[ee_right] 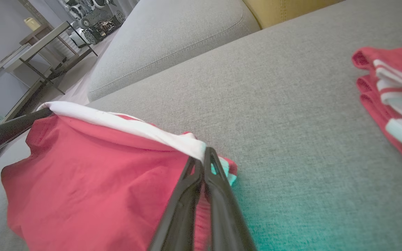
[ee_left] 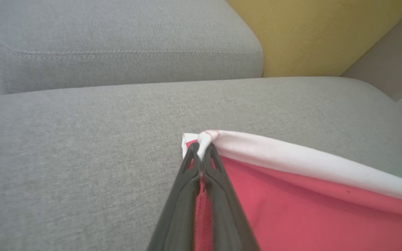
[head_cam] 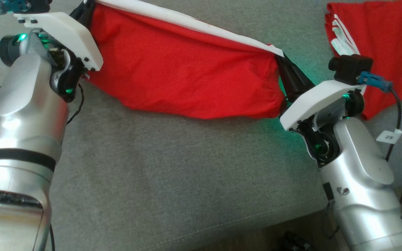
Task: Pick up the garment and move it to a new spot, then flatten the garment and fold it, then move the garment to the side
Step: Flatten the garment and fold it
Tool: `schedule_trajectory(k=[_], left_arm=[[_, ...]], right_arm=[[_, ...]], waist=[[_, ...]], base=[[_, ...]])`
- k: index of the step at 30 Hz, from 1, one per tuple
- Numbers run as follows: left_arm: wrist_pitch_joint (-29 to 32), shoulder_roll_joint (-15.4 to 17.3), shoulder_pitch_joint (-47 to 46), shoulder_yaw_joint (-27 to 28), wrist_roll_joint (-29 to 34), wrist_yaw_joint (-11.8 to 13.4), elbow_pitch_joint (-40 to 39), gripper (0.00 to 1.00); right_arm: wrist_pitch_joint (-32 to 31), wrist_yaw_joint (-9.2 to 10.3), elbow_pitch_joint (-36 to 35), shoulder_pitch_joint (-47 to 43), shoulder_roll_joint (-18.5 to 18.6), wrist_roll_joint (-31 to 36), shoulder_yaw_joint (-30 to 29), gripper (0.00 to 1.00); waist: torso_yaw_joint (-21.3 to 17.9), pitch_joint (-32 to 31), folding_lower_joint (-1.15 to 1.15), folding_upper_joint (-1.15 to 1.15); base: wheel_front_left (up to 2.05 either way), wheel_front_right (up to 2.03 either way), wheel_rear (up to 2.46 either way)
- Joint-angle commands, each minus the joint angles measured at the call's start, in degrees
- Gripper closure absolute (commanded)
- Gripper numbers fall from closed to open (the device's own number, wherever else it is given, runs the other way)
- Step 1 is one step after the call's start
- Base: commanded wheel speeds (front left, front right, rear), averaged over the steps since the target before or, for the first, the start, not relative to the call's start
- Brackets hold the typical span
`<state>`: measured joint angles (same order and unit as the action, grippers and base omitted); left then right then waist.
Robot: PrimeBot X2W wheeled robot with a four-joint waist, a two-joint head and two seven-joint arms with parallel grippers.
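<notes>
Grey seat (head_cam: 187,181) open in front, garment (head_cam: 187,76) stretched across, folded pile (head_cam: 389,31) right

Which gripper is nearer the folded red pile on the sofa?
Right. The right gripper grips the garment at the end nearest the folded pile; the left gripper holds the far end.

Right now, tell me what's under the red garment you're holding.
The grey sofa cushion lies under the red garment, hanging between the left gripper and right gripper. The patch beneath the cloth is hidden.
</notes>
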<state>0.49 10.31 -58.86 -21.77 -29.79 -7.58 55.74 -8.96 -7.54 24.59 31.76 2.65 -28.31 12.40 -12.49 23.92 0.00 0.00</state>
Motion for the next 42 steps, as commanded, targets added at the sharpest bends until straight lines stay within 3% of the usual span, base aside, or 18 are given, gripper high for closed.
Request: schedule_trajectory(k=[1,2,3,4,5,13,17,21,22,26,30,42], left_arm=[[-0.4,2.7,-2.8,0.4,-1.0,0.1,-0.1,1.00],[-0.5,2.7,-3.2,-0.2,-1.6,0.1,0.6,1.00],[-0.7,2.8,-3.6,-0.5,-2.5,0.1,1.4,0.69],[-0.7,2.7,-3.9,-0.7,-3.5,0.1,2.0,0.15],[-0.9,2.7,-4.3,-1.0,-4.2,0.1,2.5,0.00],[-12.5,2.7,-4.4,-3.1,-5.4,0.4,4.2,0.00],[-15.3,2.5,-2.3,-2.7,-2.9,3.8,1.2,0.00],[-15.5,3.2,2.9,1.4,1.1,8.7,-11.8,0.00],[-15.5,3.2,2.9,1.4,1.1,8.7,-11.8,0.00],[-15.5,3.2,11.7,5.4,5.7,12.8,-24.8,0.00],[-15.5,2.6,20.7,8.1,8.6,15.0,-34.2,0.00],[-15.5,2.2,40.1,10.5,13.1,19.2,-45.6,0.00]], right_arm=[[1.1,0.05,-0.7,1.4,0.2,-0.8,1.4,0.54],[1.4,0.05,-0.1,1.8,0.2,-1.4,2.0,0.00],[1.8,0.05,0.3,2.2,0.2,-1.9,2.7,0.00],[2.3,0.05,0.6,2.5,0.2,-2.1,3.3,0.00],[2.9,0.05,0.8,2.8,0.2,-2.3,3.8,0.00],[10.7,0.05,-1.7,1.2,1.3,3.6,3.6,0.00],[13.5,0.05,-5.6,-1.8,2.4,6.9,2.3,0.00],[15.0,0.05,-10.1,-4.4,3.5,10.9,-0.4,0.00],[15.0,0.05,-10.1,-4.4,3.5,10.9,-0.4,0.00],[16.0,0.05,-14.4,-7.0,3.6,14.2,-3.4,0.00],[15.6,0.05,-17.2,-9.6,2.9,16.1,-6.5,0.00],[13.2,0.05,-20.7,-16.3,2.0,19.2,-8.7,0.00]], waist=[[-1.0,0.8,0.00,0.00],[-1.2,1.0,0.00,0.00],[-1.4,1.1,0.00,0.00],[-1.4,1.3,0.00,0.00],[-1.5,1.4,0.00,0.00],[1.0,0.2,0.00,0.00],[2.7,-1.3,0.00,0.00],[4.3,-2.3,0.00,0.00],[4.3,-2.3,0.00,0.00],[5.4,-3.5,0.00,0.00],[6.2,-4.7,0.00,0.00],[8.0,-7.6,0.00,0.00]], base=[[0.00,0.00,0.00],[0.00,0.00,0.00],[0.00,0.00,0.00],[0.00,0.00,0.00],[0.00,0.00,0.00],[0.00,0.00,0.00],[0.00,0.00,0.00],[0.00,0.00,0.00],[0.00,0.00,0.00],[0.00,0.00,0.00],[0.00,0.00,0.00],[0.00,0.00,0.00]])
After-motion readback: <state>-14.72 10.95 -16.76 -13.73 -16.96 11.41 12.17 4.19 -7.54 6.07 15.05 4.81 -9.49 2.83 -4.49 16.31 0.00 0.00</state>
